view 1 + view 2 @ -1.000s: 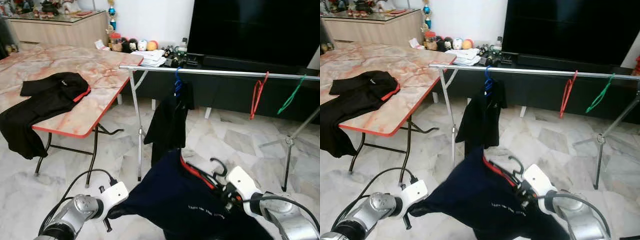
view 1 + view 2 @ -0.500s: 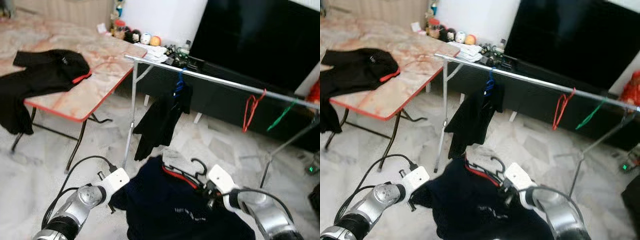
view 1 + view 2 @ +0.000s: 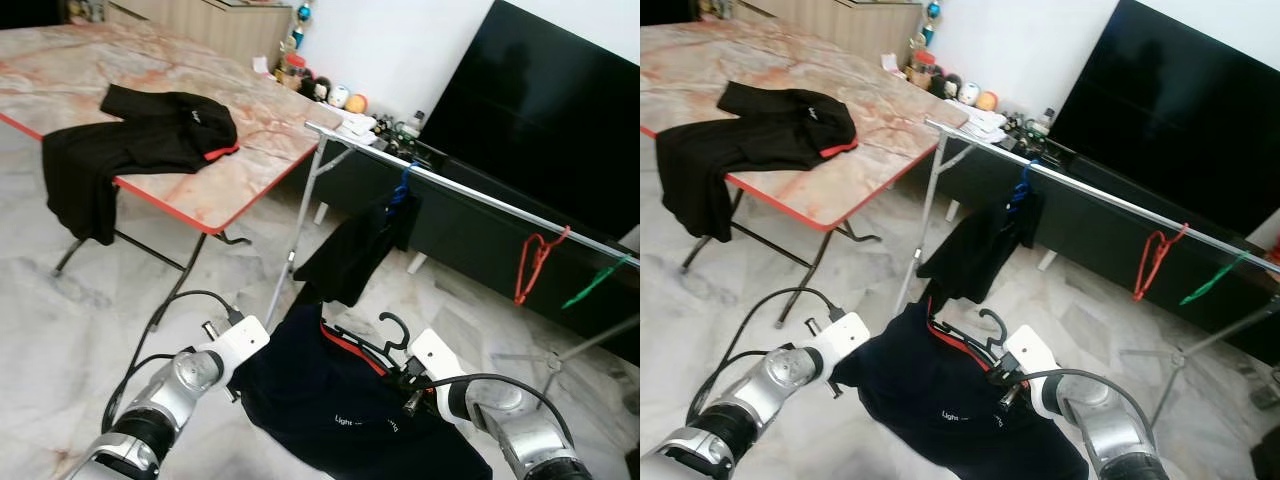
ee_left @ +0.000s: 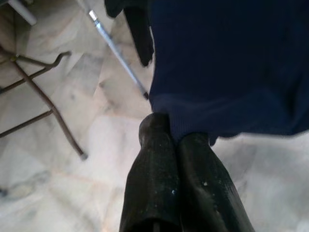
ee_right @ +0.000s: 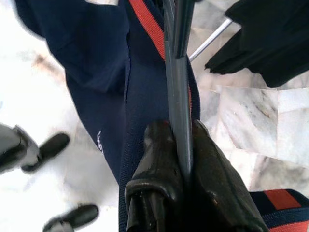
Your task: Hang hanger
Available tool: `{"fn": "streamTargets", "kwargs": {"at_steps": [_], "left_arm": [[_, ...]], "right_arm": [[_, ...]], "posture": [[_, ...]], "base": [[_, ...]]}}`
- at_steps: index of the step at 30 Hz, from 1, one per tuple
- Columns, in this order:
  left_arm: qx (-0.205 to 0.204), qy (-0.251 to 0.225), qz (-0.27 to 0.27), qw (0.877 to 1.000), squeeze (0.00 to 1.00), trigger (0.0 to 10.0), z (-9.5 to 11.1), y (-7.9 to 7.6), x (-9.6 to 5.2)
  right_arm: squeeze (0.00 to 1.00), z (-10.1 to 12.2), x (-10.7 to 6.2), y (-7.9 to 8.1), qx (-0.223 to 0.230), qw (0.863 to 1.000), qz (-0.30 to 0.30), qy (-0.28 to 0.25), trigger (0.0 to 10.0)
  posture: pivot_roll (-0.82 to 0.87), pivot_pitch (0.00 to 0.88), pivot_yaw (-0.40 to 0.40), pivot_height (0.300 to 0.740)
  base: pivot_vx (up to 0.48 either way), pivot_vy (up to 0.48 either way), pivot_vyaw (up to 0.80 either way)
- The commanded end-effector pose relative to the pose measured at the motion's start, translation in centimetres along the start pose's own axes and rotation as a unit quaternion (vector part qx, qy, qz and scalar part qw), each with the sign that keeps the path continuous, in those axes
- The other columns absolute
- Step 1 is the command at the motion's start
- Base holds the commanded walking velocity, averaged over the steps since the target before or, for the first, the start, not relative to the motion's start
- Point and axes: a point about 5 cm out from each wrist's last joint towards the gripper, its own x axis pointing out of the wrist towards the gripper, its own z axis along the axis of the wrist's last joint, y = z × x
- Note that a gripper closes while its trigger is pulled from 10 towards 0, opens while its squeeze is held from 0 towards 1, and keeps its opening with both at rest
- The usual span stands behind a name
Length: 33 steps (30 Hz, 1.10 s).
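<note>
Risk: navy shirt (image 3: 340,400) sliding off black hanger (image 3: 385,345), lower centre. Right claw (image 5: 176,145) clamps the hanger; left claw (image 4: 176,140) pinches the hem, so a tug could drop it short of the rail (image 3: 480,195).

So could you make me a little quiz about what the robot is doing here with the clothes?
1. True or false: the navy shirt is already hanging on the rail.
2. What does the right tool grip?
A. a black hanger
B. the red hanger
C. the table leg
3. Fill in: the left tool pinches the ____ of the navy shirt.

Key
1. False: both tools hold it low, in front of the rail, above the floor.
2. A: its fingers are shut on the black hanger inside the shirt; the red hanger hangs on the rail.
3. Edge: the fabric's edge sits between the shut fingers.
</note>
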Motion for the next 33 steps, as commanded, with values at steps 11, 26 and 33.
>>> {"fn": "streamTargets", "kwargs": {"at_steps": [11,26,33], "left_arm": [[0.047,-0.045,-0.003,0.998,0.0,10.0,3.2,1.6,0.2],[0.058,-0.044,-0.017,0.997,0.0,10.0,1.9,1.6,-0.3],[0.037,-0.015,-0.043,0.998,0.0,10.0,0.9,0.6,-0.3]], "right_arm": [[0.0,-0.5,-0.8,0.5,0.082,0.994,-0.059,-0.047,10.0],[0.0,-1.9,-2.2,0.7,0.071,0.995,-0.066,-0.019,10.0],[0.0,0.7,-2.4,-1.2,0.106,0.984,-0.118,-0.086,10.0]], "posture": [[0.14,0.005,-0.071,0.74],[0.07,0.0,-0.023,0.74],[0.07,0.0,-0.027,0.74]], "base": [[0.0,0.0,0.0],[0.0,0.0,0.0],[0.0,0.0,0.0]]}}
